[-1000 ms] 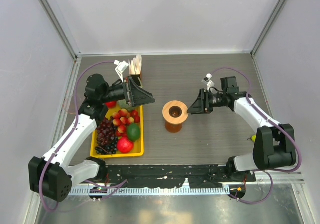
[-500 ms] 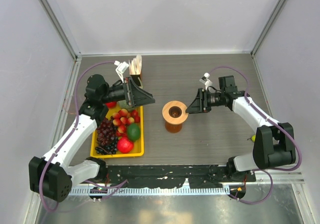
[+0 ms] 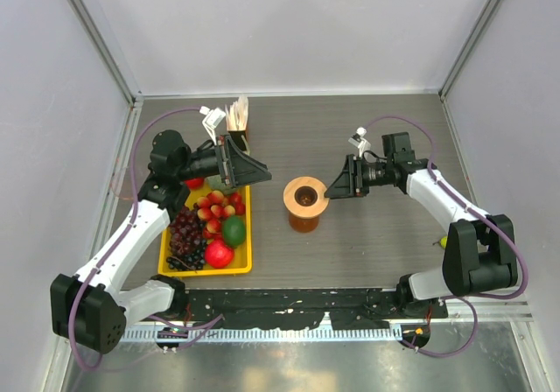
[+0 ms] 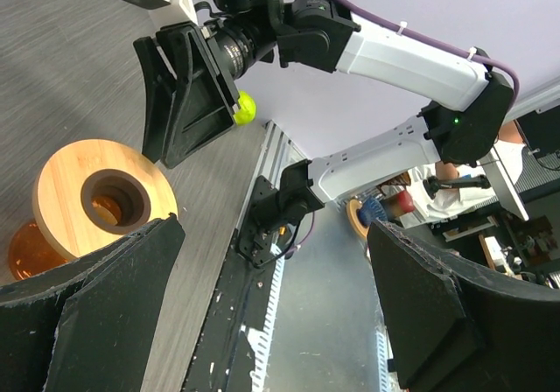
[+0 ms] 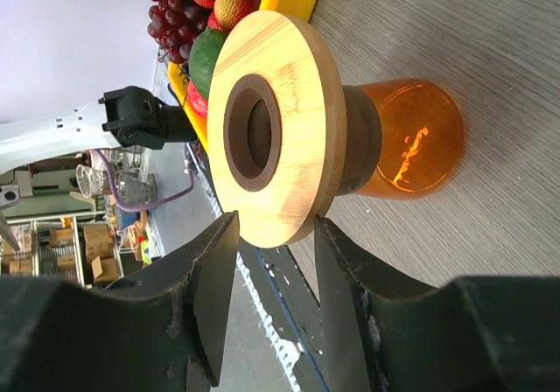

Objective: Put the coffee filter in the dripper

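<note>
Item 1, right gripper (image 5: pixel 276 239): black fingers part-way apart, astride the right rim of the coffee filter, a round tan wooden collar with a dark centre hole over the amber-orange glass dripper. Whether the pads press the wood cannot be told.

Item 2, left gripper (image 4: pixel 271 234): black jaws at full spread with nothing between them. It hovers over the far right corner of the yellow plastic tray (image 3: pixel 248 243) of fruit and faces the dripper from the left.

Item 3, coffee filter: the wooden-collared piece at the dripper, not a white paper cone. The only papers are the upright cream-white bundle (image 3: pixel 238 112) in a dark holder, far left, well apart from the dripper in the middle of the scene.

Hazards: a grip on the rim alone may tip or drag the dripper. A pull at the bundle may lift several papers or topple the holder.
</note>
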Robot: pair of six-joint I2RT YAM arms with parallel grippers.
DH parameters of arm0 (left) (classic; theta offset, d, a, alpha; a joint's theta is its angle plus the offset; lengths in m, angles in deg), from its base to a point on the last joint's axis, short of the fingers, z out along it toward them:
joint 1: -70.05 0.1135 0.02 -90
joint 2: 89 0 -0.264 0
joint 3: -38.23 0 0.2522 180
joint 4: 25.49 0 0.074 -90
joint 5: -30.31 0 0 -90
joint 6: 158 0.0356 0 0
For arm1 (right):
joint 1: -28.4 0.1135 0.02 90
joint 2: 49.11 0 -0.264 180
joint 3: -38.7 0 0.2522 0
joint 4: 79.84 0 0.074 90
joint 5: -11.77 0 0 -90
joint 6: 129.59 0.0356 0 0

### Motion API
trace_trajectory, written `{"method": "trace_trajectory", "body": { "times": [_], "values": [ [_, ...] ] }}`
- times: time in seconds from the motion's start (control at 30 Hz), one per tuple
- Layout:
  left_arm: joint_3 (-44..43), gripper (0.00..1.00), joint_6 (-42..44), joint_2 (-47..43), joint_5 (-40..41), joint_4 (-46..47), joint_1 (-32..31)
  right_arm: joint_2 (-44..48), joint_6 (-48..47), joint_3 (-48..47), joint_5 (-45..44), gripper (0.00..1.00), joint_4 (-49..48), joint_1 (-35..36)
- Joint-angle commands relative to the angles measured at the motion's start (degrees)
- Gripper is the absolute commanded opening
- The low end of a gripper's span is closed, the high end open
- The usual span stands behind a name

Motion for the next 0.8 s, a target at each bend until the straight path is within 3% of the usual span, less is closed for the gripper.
{"method": "trace_trajectory", "body": {
  "times": [0.0, 0.07, 0.17, 0.23, 0.27, 0.33, 0.53, 0.67, 0.77],
  "values": [
    [-0.32, 0.99, 2.04, -1.34, 0.21, -0.08, -0.02, 0.2, 0.19, -2.24, 1.51, 0.47, -1.62, 0.48],
    [-1.37, 0.99, 5.11, -1.87, 0.38, -3.85, 0.33, 0.63, -0.25, -2.59, 1.16, 0.5, -0.92, 0.04],
    [-5.14, 0.99, 16.07, -3.8, 1.52, -17.26, 3.04, 2.12, -1.83, -4.35, 0.81, 0.57, 1.54, -1.54],
    [-6.99, 0.99, 23.98, -6.34, 5.81, -26.77, 5.06, 4.05, -3.59, -5.58, 0.11, 0.71, 3.21, -2.95],
    [-7.61, 0.99, 27.85, -7.92, 7.4, -32.03, 5.86, 4.59, -4.55, -5.84, -0.24, 0.88, 3.74, -3.91],
    [-9.28, 0.99, 34.27, -10.47, 12.22, -39.86, 8.05, 6.43, -7.09, -7.51, -0.51, 0.99, 5.76, -5.4],
    [-12.19, 0.99, 49.32, -15.58, 23.48, -59.57, 18.75, 10.56, -12.02, -10.59, -3.65, 0.96, 11.39, -7.78],
    [-10.43, 0.98, 53.11, -17.08, 23.85, -65.21, 35.01, 14.43, -13.77, -9.89, -8.14, 0.95, 11.92, -7.61],
    [-8.06, 0.96, 51.36, -16.38, 24.91, -64.43, 47.14, 16.8, -13.79, -8.66, -10.52, 0.95, 10.78, -7.61]
  ]
}}
